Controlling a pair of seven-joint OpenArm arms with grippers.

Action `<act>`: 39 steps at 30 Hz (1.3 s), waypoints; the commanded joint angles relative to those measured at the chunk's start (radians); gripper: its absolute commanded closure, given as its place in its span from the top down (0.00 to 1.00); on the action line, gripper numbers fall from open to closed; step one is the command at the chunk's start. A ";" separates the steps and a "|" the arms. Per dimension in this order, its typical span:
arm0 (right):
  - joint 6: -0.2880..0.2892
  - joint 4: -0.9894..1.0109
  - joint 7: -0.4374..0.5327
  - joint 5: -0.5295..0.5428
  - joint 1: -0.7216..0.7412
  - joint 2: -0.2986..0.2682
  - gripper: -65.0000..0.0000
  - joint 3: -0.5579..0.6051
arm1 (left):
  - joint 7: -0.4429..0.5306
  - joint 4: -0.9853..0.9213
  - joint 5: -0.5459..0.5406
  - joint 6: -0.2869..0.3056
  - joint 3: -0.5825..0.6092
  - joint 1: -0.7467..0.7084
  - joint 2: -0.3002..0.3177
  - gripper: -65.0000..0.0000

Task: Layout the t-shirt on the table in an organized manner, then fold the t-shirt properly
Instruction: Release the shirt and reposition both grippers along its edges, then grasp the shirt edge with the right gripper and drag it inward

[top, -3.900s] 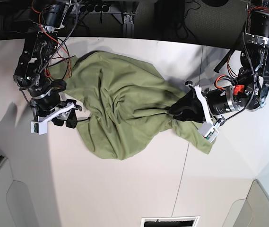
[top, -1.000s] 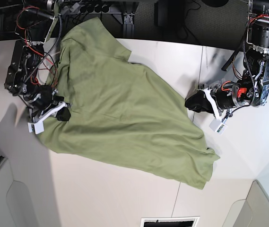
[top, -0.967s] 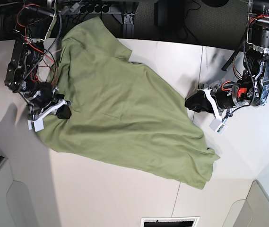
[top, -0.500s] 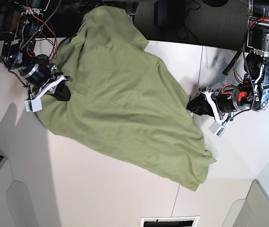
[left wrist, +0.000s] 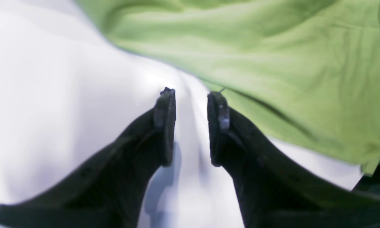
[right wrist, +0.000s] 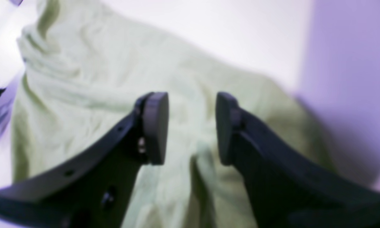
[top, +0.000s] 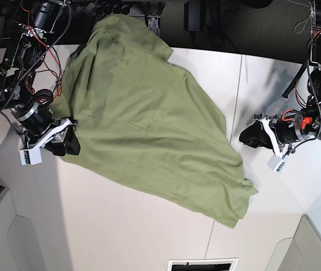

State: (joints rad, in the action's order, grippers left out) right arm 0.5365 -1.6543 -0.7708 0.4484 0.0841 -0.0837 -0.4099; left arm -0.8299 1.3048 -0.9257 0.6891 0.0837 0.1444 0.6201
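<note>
A dark floor (top: 245,28) runs along the far side of the scene, with black cables (top: 214,35) trailing across it and a metal frame bracket (top: 153,23) standing at its near edge. Pale grey bins (top: 5,237) occupy the two near corners, and a rectangular dark slot (top: 198,265) with a light rim lies at the near edge. Lighting is bright and even, with soft shadows.

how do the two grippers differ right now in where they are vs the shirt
The left gripper hovers well above bare table, clear of the t-shirt, while the right gripper is at the shirt's edge. The left wrist view shows white table between the left gripper's fingers; the right wrist view shows green cloth behind the right gripper's gap. Both stand open, holding nothing.
</note>
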 commanded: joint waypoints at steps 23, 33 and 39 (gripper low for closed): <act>-0.094 0.288 0.167 -0.139 0.090 -0.166 0.58 -0.001 | -0.031 0.201 -0.031 0.009 -0.009 -0.134 -0.106 0.31; 0.014 0.253 0.019 0.110 0.090 -0.151 0.00 0.019 | -0.005 0.200 0.042 0.009 -0.009 -0.162 -0.154 0.31; 0.042 0.028 -0.069 0.190 0.069 -0.082 0.00 0.023 | -0.005 0.200 0.048 0.009 -0.009 -0.165 -0.154 0.31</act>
State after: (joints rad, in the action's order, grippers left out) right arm 0.5610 -1.6093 -0.8639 0.6117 0.1383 -0.1570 -0.3862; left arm -0.8516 1.4910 -0.8600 0.6891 0.0830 -0.0341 0.4541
